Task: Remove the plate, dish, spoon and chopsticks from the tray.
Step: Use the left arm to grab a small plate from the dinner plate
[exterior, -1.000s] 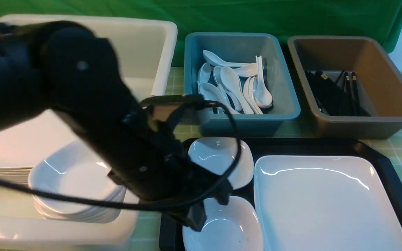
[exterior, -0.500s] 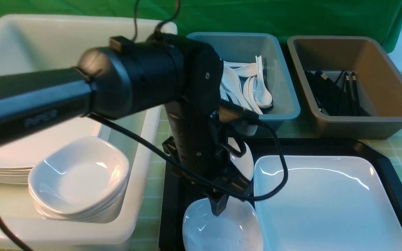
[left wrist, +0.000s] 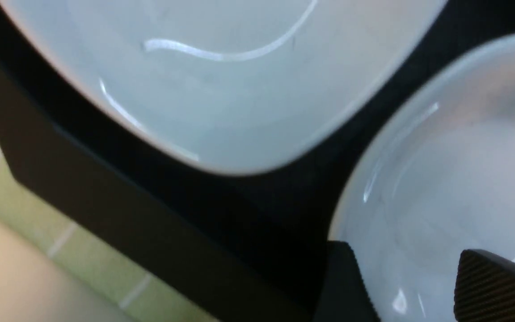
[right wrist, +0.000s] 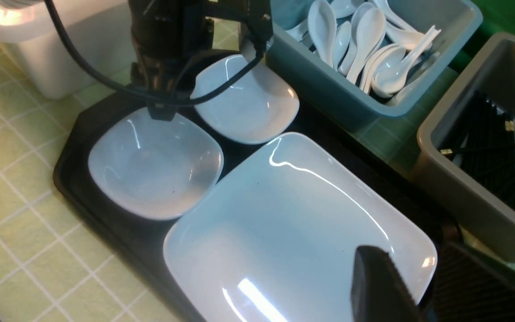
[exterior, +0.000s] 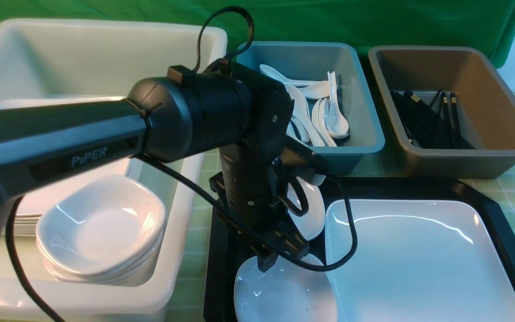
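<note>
The black tray (exterior: 499,210) holds the big white plate (exterior: 418,259) and two small white dishes, one near (exterior: 284,295) and one far (exterior: 313,210). My left gripper (exterior: 266,264) is open over the near dish's far rim. In the left wrist view, one of the left gripper's (left wrist: 414,286) fingers is outside the near dish (left wrist: 441,179) and the other inside it. My right gripper (right wrist: 423,290) is open, held high, clear of the plate (right wrist: 293,223). Spoons (exterior: 324,107) lie in the teal tub, chopsticks (exterior: 427,120) in the brown tub.
A large white tub (exterior: 195,147) on the left holds stacked plates and a stack of small dishes (exterior: 101,228). The teal tub (exterior: 365,112) and brown tub (exterior: 472,165) stand behind the tray. My left arm crosses low over the tray's left end.
My left arm has shifted a little right and come down lower over the tray. Its gripper has opened and now sits at the near dish's rim.
</note>
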Available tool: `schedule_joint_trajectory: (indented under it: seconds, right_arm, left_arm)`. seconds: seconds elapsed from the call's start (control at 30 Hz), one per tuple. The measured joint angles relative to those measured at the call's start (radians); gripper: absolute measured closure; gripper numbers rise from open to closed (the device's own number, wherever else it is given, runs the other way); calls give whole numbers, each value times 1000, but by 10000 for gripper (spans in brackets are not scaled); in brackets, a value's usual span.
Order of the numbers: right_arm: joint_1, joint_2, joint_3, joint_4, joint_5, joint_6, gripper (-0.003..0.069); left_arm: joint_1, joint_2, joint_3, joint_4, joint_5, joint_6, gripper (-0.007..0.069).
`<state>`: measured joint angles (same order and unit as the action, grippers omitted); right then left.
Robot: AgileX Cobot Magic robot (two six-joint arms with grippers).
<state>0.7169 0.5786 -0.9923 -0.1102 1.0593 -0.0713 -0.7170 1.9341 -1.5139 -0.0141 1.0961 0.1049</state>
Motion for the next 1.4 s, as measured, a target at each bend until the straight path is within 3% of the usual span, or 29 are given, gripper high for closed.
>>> schedule_joint_trajectory:
  seconds: [0.47, 1.4]
  right_arm:
    - [0, 0, 0, -2, -2, 0, 460]
    - [0, 0, 0, -2, 15, -1, 459]
  left_arm:
    - [0, 40, 12, 9, -78, 30, 305]
    - [0, 122, 19, 8, -61, 52, 307]
